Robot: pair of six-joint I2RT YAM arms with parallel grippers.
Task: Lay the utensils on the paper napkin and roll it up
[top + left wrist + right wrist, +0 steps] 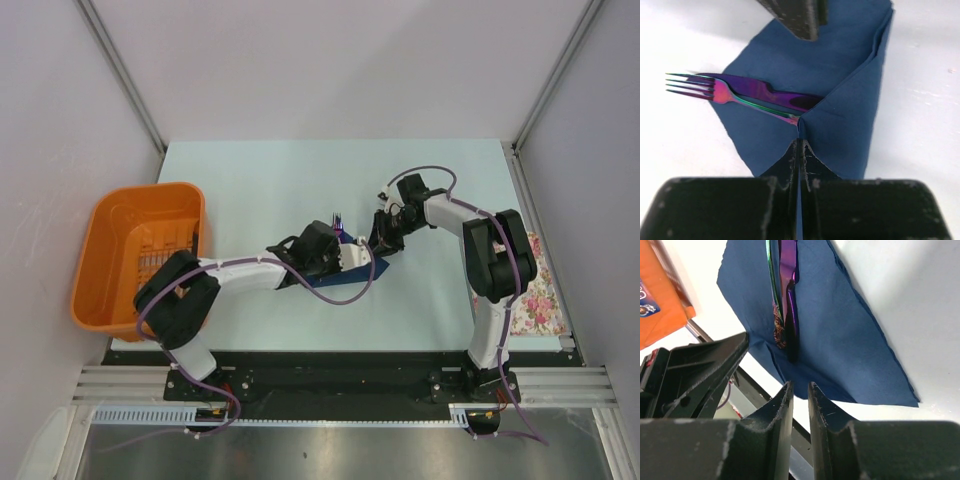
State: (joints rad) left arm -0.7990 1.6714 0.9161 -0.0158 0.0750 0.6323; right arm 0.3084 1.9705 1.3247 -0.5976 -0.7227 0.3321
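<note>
I am seeing a plain navy napkin (840, 65), fork (716, 92) and knife (762, 87) shimmering purple-green, an orange bin (100, 230), a white cloth (541, 292) showing pink flowers.

Orange plastic tub (105, 275) at left edge of table (300, 180), part of it sticking out past table side. Slotted grid pattern shows inside tub, too small to tell whether anything lies in there. Blue sticker (647, 306) on tub wall. White cloth with pink flowers (540, 300) lies flat at right edge of table, well apart from tub. Table top pale and plain. Plain white walls (330, 60) on three sides. Shiny grey metal sheet (330, 450) along near side.
</note>
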